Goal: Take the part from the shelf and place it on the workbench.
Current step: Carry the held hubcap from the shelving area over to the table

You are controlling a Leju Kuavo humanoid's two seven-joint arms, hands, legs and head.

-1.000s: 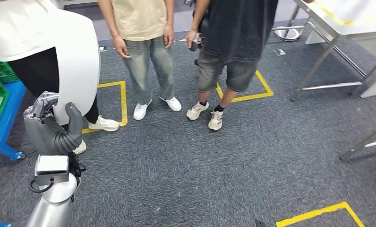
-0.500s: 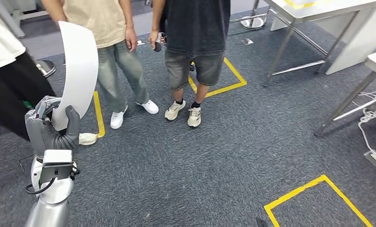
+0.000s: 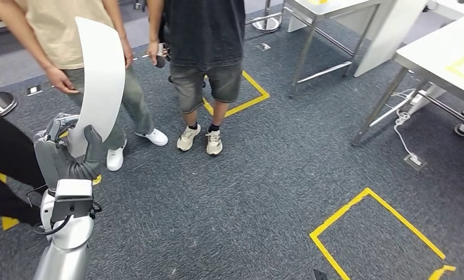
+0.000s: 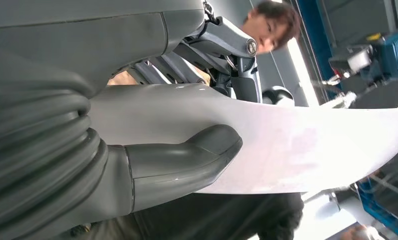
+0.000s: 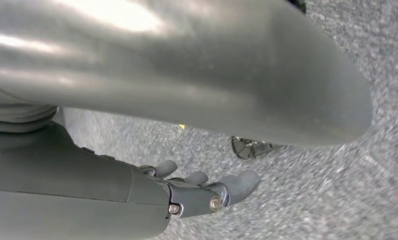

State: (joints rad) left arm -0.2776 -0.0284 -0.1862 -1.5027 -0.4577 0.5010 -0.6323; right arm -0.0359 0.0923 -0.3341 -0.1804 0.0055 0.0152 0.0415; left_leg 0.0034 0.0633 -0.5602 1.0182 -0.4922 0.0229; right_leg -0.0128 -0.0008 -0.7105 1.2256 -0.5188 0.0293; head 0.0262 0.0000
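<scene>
Gripping the white curved part [image 3: 101, 81] near its lower end, the left hand [image 3: 66, 154] holds it upright at the left side of the head view, the thumb on the near face and the fingers [image 3: 55, 125] wrapped behind it. In the left wrist view the thumb [image 4: 182, 162] presses flat on the part's [image 4: 312, 150] pale surface while the darker fingers [image 4: 237, 55] close on the far side. The right hand [image 5: 197, 192] hangs over the grey carpet [image 5: 337, 200], its fingers [image 5: 237, 185] spread loosely and holding nothing.

On the carpet [image 3: 247, 192] ahead and to the right lies a square of yellow tape [image 3: 381, 233]. Just beyond the held part stand two people: one in a beige shirt [image 3: 55, 35] and white shoes [image 3: 136, 146], partly hidden behind the part, and one in a dark shirt [image 3: 203, 29], grey shorts and beige shoes [image 3: 200, 140], standing beside another taped square [image 3: 241, 96]. A dark-clothed leg [image 3: 8, 163] shows at the left edge.

Farther off to the right stands a white surface [image 3: 439, 52] on metal legs, with cables [image 3: 401, 125] on the floor beneath it, and another metal-legged surface [image 3: 329, 9] sits behind, at the top of the view. The part is well apart from both.
</scene>
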